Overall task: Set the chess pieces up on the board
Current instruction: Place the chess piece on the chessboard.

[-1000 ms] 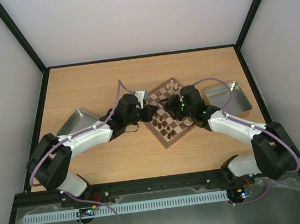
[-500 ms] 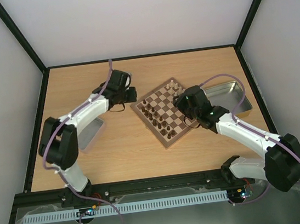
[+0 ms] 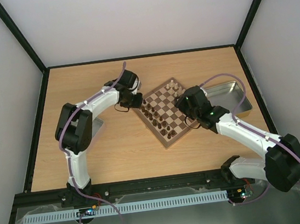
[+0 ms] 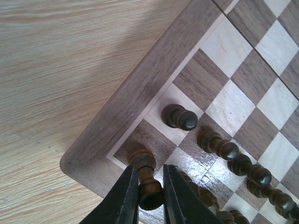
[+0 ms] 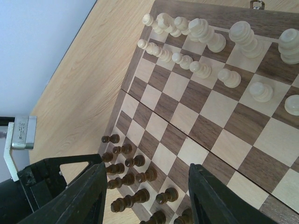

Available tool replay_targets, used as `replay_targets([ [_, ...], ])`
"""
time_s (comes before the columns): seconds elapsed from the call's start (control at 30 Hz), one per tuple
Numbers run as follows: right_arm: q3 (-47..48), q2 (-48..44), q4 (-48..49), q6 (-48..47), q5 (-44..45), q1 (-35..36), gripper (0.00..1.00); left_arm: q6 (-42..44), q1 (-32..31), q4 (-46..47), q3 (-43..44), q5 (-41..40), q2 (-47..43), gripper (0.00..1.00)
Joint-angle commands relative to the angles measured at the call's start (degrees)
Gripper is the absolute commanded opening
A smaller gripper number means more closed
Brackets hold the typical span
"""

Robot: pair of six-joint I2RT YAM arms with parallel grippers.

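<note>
While the left claw [image 4: 150, 170] is pinched tight on a tiny dark brown turned chess piece [image 4: 148, 186] at the corner square of the small checkered wooden chessboard [image 4: 140, 93], the right claw [image 5: 147, 177] hangs over that board, spread wide and holding nothing. Other dark pieces [image 4: 224, 149] line up right beside it, and cream-white pieces [image 5: 201, 28] sit along the opposite edge. The board's angled mid-table [image 3: 116, 149].

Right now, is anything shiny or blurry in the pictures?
Left wrist view: glare whitens the board squares beside the dark piece in the left pincer; a soft shadow crosses the table. Right wrist view: the right pincer looks soft, the cream pieces sharper.
</note>
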Motion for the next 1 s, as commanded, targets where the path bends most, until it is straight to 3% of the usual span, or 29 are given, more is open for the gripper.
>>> replay_targets([
  [0.0,1.2,-0.6,-1.2,-0.7,1.6,0.2,0.48,1.3,-0.2,-2.9,2.3,2.2,1.3,0.14],
  [0.4,1.0,-0.8,-1.7,-0.8,1.7,0.2,0.48,1.1,-0.1,-3.1,4.4,2.6,2.6,0.28],
  [0.53,1.0,-1.0,-1.7,-0.8,1.8,0.2,0.48,0.8,0.0,-2.7,5.2,2.1,2.2,0.28],
  [0.73,1.0,-1.4,-2.0,-0.9,2.1,0.2,0.48,0.2,0.5,-1.9,5.0,1.9,2.0,0.2],
  [0.97,0.7,-1.4,-2.0,-1.0,2.0,0.2,0.48,-0.2,0.5,-1.0,3.7,0.6,0.9,0.29],
])
